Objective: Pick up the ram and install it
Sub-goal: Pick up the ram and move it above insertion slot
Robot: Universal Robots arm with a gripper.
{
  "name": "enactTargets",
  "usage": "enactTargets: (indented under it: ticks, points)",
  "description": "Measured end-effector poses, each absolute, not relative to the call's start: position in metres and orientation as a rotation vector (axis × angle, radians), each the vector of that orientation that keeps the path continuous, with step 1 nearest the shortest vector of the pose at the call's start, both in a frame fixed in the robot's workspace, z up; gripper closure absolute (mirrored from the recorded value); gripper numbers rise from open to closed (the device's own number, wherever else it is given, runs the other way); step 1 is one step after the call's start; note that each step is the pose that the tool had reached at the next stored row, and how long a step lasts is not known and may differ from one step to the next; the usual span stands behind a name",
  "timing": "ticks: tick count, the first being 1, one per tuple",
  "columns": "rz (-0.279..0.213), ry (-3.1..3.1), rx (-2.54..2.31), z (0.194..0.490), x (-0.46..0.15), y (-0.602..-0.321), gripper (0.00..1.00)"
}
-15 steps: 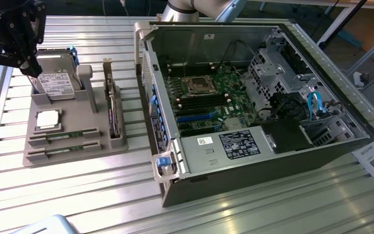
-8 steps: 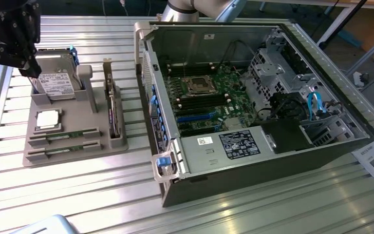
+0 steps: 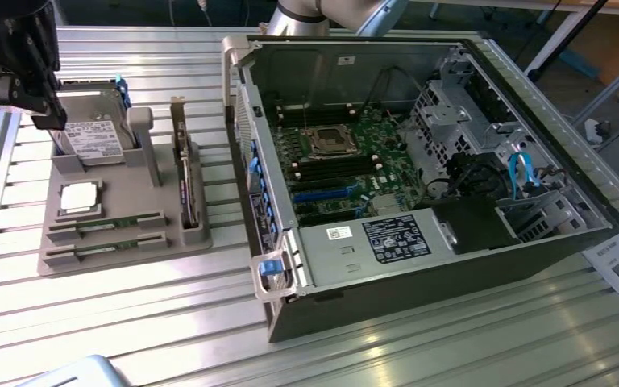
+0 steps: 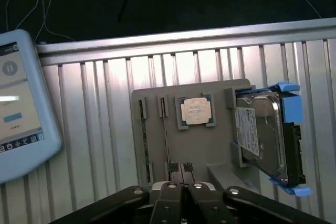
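Closed on nothing, the hand (image 4: 184, 190) has its black fingers pressed together in the wrist view, poised above the grey parts holder (image 4: 157, 161) with no part between them. In the exterior view the hand (image 3: 43, 113) hangs at about ten o'clock, over the holder's far end, where the hard drive (image 3: 100, 133) stands in its blue rails. The ram (image 3: 105, 223), a thin green stick, lies on edge in a slot at the holder's near end, at about eight o'clock, with a second stick just beside it. The silver CPU chip (image 3: 78, 197) rests between the ram and the drive, and the expansion card (image 3: 188, 185) stands along the holder's side nearest the open computer case (image 3: 396, 266). Inside the case, at about one o'clock, the motherboard (image 3: 342, 161) lies exposed; its long dark slots look bare, though that is hard to confirm. By my reading the task has barely begun: the ram is not yet picked up and nothing is installed. A teach pendant (image 4: 21, 103) lies on the ridged tabletop (image 3: 126, 322).
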State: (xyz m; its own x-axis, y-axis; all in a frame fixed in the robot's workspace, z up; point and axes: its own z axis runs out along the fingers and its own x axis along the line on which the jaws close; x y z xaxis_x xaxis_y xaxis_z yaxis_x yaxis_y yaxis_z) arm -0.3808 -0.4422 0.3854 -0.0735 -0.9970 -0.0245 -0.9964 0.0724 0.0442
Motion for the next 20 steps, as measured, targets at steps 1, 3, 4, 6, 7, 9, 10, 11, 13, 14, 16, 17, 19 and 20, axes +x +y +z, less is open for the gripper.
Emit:
enactTargets:
  ticks: [1,3,4,6,7,9,10,11,13,14,16,17,19,20]
  points:
    - [-0.077,-2.271,2.151,0.3854,-0.3809,-0.4422,0.90]
    - [-0.076,-2.230,2.192,0.3852,-0.3808,-0.4422,0.90]
    - [-0.076,-2.209,2.213,0.3852,-0.3808,-0.4422,0.90]
    - [-0.075,-2.160,2.259,0.3852,-0.3808,-0.4422,0.90]
    - [-0.075,-2.155,2.264,0.3852,-0.3809,-0.4422,0.90]
    - [-0.075,-2.154,2.264,0.3851,-0.3808,-0.4422,0.90]
    - [-0.075,-2.154,2.264,0.3851,-0.3808,-0.4422,0.90]
    - [-0.075,-2.154,2.264,0.3851,-0.3809,-0.4422,0.90]
    - [-0.075,-2.155,2.264,0.3851,-0.3808,-0.4422,0.90]
    - [-0.075,-2.154,2.264,0.3851,-0.3808,-0.4422,0.90]
    - [-0.075,-2.154,2.264,0.3851,-0.3808,-0.4422,0.90]
    - [-0.075,-2.154,2.265,0.3851,-0.3808,-0.4422,0.90]
    - [-0.074,-2.151,2.269,0.3851,-0.3808,-0.4422,0.90]
    - [-0.073,-2.149,2.271,0.3851,-0.3808,-0.4422,0.90]
